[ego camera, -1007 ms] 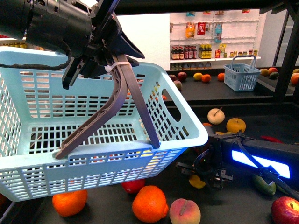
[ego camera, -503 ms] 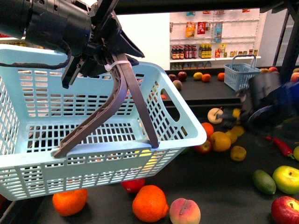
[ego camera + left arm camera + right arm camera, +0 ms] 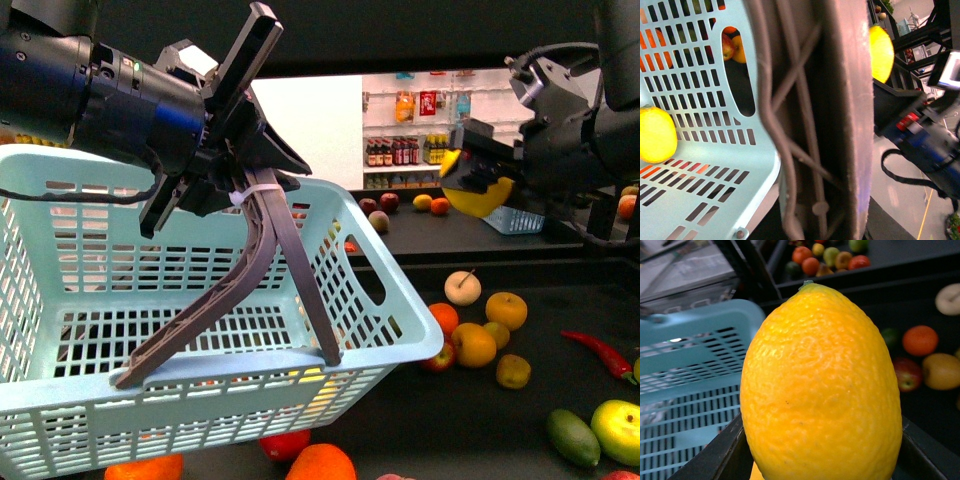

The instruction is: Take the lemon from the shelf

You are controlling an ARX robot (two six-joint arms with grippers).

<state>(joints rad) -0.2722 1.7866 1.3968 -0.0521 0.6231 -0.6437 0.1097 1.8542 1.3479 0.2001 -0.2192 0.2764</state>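
Jaws of the right gripper (image 3: 472,172) clamp the lemon (image 3: 481,197); left gripper (image 3: 248,188) clenches the basket handle (image 3: 305,280) — its wrist view shows yellow fruit (image 3: 656,135) inside.

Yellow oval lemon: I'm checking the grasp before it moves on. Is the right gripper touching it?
Touching. The right wrist view shows the deep-yellow oval lemon wedged against the right gripper's black fingers on both sides, no gap.

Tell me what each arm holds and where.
Left tool: the basket, by the top of its grey handle. Right tool: the lemon, gripped around one end.
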